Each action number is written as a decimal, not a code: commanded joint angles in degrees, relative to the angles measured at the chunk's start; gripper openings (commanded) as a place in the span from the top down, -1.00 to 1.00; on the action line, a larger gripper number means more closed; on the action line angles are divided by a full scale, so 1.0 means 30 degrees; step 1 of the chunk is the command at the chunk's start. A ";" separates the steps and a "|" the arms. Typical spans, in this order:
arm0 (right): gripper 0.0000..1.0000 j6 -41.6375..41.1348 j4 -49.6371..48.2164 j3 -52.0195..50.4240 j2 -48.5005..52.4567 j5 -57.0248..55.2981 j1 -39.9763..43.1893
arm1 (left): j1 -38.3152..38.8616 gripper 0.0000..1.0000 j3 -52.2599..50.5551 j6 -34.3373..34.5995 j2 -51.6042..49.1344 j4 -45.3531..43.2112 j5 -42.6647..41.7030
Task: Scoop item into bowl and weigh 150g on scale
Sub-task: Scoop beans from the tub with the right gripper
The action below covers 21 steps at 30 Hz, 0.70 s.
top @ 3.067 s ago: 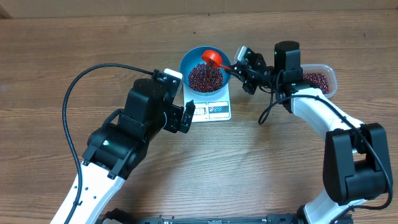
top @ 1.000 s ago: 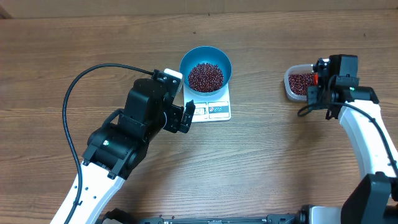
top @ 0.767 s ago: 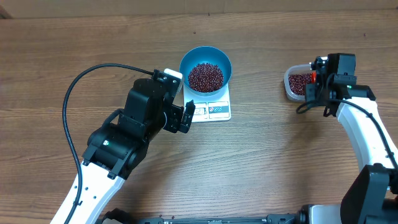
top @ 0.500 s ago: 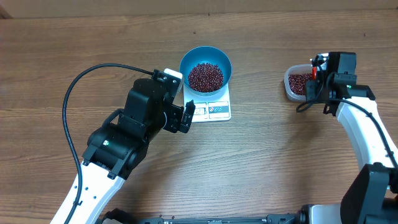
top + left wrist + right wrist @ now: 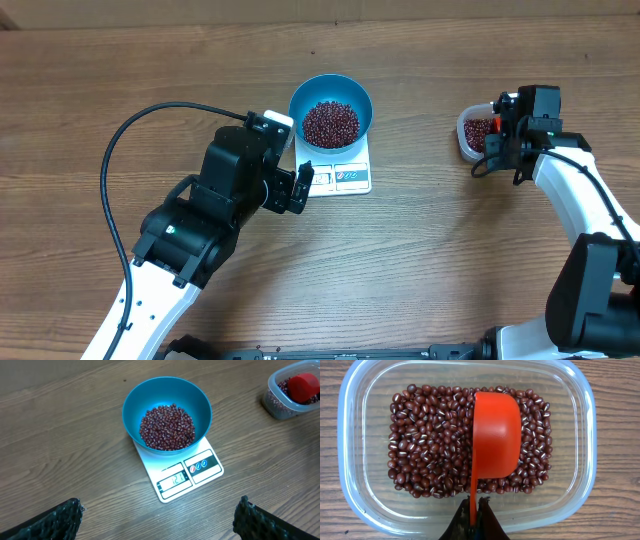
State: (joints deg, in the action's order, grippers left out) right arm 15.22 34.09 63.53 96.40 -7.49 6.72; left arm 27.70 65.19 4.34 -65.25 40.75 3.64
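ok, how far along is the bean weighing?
Done: a heap of beans sits in the blue bowl on the scale. In hand: right fingers shut on the red scoop, down in the tub of beans. To do: more scooping or stop; the display is unreadable here.

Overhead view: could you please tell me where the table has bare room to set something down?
Free: the table between the scale and the tub, and the broad stretch in front of the scale, between the two arms. Crowded: left of the scale, where the left arm sits close, and at the tub, where the right gripper holds the scoop.
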 commanded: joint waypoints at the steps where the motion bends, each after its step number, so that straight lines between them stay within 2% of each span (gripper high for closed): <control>1: 0.93 0.0000 0.0240 0.0073 0.0554 0.0044 0.0051 | -0.0102 -0.99 0.0029 0.0131 0.0007 -0.0022 -0.0168; 21: 0.93 0.1020 0.2317 0.0073 0.0561 0.5756 0.0051 | -0.0102 -0.99 0.0029 0.0131 0.0007 -0.0022 -0.0168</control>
State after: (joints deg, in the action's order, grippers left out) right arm 17.26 38.70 64.93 96.40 5.08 6.87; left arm 27.70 65.19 4.34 -65.25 40.75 3.64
